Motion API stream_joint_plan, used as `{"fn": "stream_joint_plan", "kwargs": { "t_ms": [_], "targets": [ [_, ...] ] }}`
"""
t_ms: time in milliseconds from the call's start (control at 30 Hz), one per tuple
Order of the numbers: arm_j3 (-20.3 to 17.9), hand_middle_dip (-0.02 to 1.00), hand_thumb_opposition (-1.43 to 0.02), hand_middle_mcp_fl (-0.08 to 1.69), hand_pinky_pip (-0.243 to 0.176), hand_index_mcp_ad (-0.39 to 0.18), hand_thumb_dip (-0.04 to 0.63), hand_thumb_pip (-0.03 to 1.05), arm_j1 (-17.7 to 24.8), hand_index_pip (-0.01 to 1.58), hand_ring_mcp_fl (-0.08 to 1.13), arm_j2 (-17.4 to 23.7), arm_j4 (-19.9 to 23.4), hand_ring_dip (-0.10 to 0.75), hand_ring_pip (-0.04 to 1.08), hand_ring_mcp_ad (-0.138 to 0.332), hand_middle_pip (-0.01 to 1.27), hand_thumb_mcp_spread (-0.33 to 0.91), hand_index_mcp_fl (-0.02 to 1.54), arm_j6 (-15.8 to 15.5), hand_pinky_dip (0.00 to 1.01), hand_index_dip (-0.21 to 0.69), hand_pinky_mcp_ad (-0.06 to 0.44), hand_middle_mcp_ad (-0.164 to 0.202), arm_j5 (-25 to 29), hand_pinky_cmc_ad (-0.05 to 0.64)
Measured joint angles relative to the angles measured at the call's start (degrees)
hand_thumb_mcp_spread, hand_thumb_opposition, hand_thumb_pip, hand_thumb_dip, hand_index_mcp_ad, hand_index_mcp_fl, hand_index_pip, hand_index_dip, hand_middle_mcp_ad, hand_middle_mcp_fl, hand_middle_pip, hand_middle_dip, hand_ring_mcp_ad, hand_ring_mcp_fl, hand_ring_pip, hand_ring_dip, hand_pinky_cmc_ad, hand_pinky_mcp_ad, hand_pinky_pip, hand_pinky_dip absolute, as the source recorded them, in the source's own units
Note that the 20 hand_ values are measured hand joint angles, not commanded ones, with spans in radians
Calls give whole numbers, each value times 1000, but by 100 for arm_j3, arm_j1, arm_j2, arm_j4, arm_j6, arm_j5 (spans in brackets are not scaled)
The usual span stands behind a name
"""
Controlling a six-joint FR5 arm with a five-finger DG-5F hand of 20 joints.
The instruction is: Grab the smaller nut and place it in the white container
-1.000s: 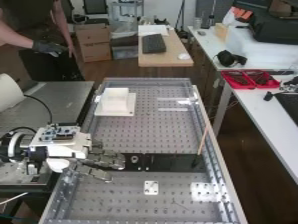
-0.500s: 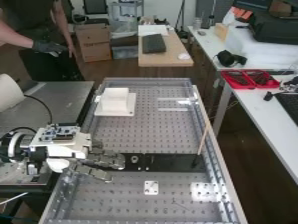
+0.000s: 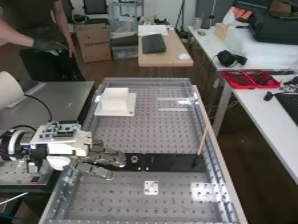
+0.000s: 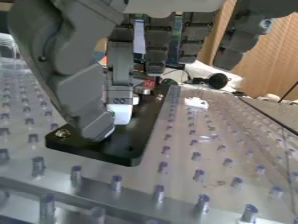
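Note:
The hand (image 3: 101, 161) is over the left part of the flat black bar (image 3: 169, 162), and the smaller nut's place is hidden beneath it. Just past the hand, the bearing (image 3: 134, 159) stands on the bar. In the wrist view the hand (image 4: 74, 92) reaches down to the near part of the bar (image 4: 126, 147), and a round metal part (image 4: 142, 90) is visible farther along the bar. The white container (image 3: 115, 100) sits on the perforated bench, beyond the bar and apart from the hand.
A small white plate (image 3: 151, 188) lies on the near side of the bar. A thin rod (image 3: 203, 141) leans by the bench's right rail. Red trays (image 3: 250, 79) stand on the side table. A person stands at the far left, away from the bench parts.
The wrist end of the hand has shifted slightly up in the high view, while its far end stays over the bar. The bearing and the white container have not moved.

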Motion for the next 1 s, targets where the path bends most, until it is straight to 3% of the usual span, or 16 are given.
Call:
{"fn": "stream_joint_plan", "kwargs": {
  "t_ms": [467, 767, 1000],
  "targets": [
    [112, 216, -867, 122, -44, -122, 223, 740, 38, 1543, 12, 98, -226, 101, 87, 101, 117, 414, 211, -61, 176, 134, 229, 35, -25, 302],
    [250, 216, -867, 131, -40, -122, 223, 740, 171, 1543, 12, 490, -741, 101, 87, 98, 120, 414, 211, -198, 176, 134, 229, 35, -130, 302],
    [329, 220, -867, 131, -38, -122, 223, 740, 511, 1543, 12, 809, -1169, 101, 87, 93, 120, 414, 211, -328, 176, 134, 230, 35, -222, 298]
  ]
}}
